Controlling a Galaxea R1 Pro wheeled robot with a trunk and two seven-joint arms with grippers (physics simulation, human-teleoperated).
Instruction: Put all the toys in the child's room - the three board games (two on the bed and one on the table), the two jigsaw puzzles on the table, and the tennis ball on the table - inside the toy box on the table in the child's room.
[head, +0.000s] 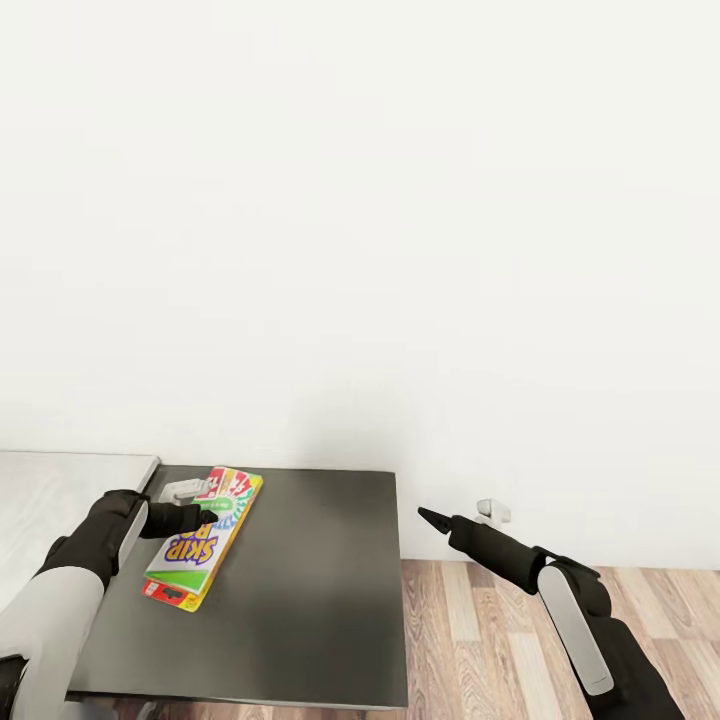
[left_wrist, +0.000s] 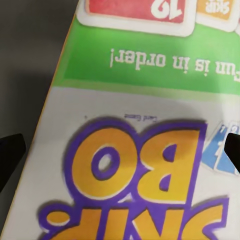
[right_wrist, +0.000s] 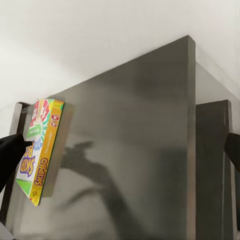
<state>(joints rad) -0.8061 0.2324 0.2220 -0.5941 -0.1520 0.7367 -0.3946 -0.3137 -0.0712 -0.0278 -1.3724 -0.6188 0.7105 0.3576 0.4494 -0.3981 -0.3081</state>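
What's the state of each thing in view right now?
board game: flat on the dark surface, cover up, not lifted.
left gripper: over the board game, fingers apart, open, nothing held.
right gripper: off the surface's edge over the wood floor, holding nothing; open or shut unclear.
dark surface: carries the board game.

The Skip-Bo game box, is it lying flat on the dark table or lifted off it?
Lying flat on it. The Skip-Bo game box sits face-up on the dark table, with the left gripper open right above it.
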